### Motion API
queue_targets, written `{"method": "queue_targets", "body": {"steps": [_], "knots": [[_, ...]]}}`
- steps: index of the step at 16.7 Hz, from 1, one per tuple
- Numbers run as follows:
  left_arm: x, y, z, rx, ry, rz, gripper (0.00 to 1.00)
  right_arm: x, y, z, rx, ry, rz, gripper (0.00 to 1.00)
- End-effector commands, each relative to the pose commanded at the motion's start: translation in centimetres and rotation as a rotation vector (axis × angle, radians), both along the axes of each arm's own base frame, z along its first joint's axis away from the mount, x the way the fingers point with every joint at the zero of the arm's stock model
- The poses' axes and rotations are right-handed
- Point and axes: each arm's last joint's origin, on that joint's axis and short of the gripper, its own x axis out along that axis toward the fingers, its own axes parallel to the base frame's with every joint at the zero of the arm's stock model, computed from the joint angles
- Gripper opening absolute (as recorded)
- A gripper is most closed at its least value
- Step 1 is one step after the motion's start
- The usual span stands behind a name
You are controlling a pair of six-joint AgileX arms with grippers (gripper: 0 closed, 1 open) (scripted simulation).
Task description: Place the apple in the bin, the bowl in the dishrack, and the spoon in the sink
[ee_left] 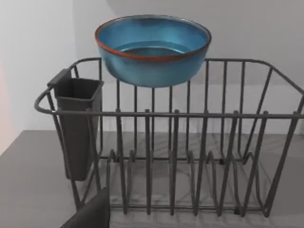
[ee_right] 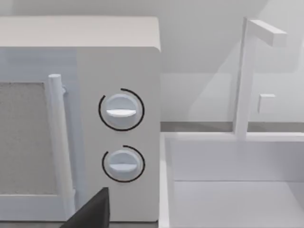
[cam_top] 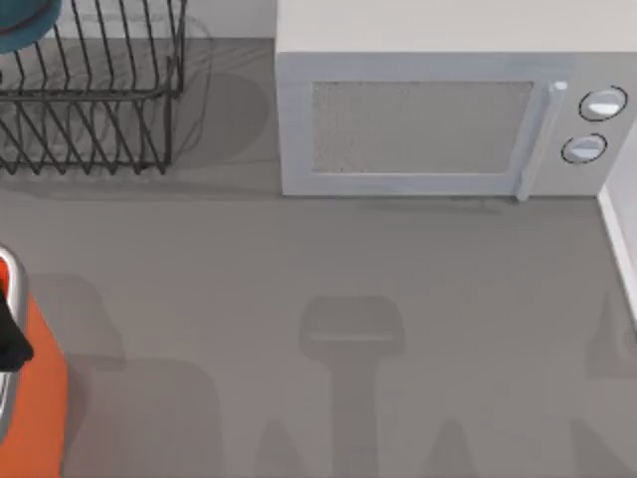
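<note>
The blue bowl [ee_left: 153, 50] with its orange-red edge sits upright, high at the back of the black wire dishrack [ee_left: 190, 156]. From above, the dishrack [cam_top: 90, 110] is at the far left of the table with the bowl [cam_top: 22, 22] at its far corner. The orange bin [cam_top: 40, 408] with a silvery rim stands at the left edge, and a black part of my left arm [cam_top: 10, 339] hangs over it. The white sink [ee_right: 228, 199] lies beside the microwave, and its rim [cam_top: 619, 249] runs along the right edge. The apple and the spoon are out of view. A dark piece of each gripper [ee_left: 90, 214] [ee_right: 92, 211] shows.
A white microwave [cam_top: 438, 110] with two dials stands at the back, right of the dishrack. A grey cutlery holder [ee_left: 76, 123] hangs on the dishrack's end. A white faucet [ee_right: 247, 76] rises behind the sink. Arm shadows fall across the grey tabletop [cam_top: 328, 269].
</note>
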Motion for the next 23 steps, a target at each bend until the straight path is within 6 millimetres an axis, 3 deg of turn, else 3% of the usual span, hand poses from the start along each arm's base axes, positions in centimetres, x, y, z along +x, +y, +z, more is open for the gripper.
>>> {"method": "queue_targets", "body": {"steps": [8,12,17,23], "knots": [[-0.1,-0.1,-0.8,0.004,0.013,-0.01,1.0,0.0,0.0,0.0,-0.001,0.001,-0.001,1.0],[-0.1,-0.1,-0.8,0.004,0.013,-0.01,1.0,0.1,-0.6,1.5,-0.054,0.109,-0.059,1.0],[-0.1,-0.1,-0.8,0.004,0.013,-0.01,1.0,2.0,-2.4,3.8,-0.151,0.523,-0.133,1.0],[-0.1,-0.1,-0.8,0.004,0.013,-0.01,1.0,6.5,-6.7,3.7,-0.131,1.186,-0.099,1.0]]}}
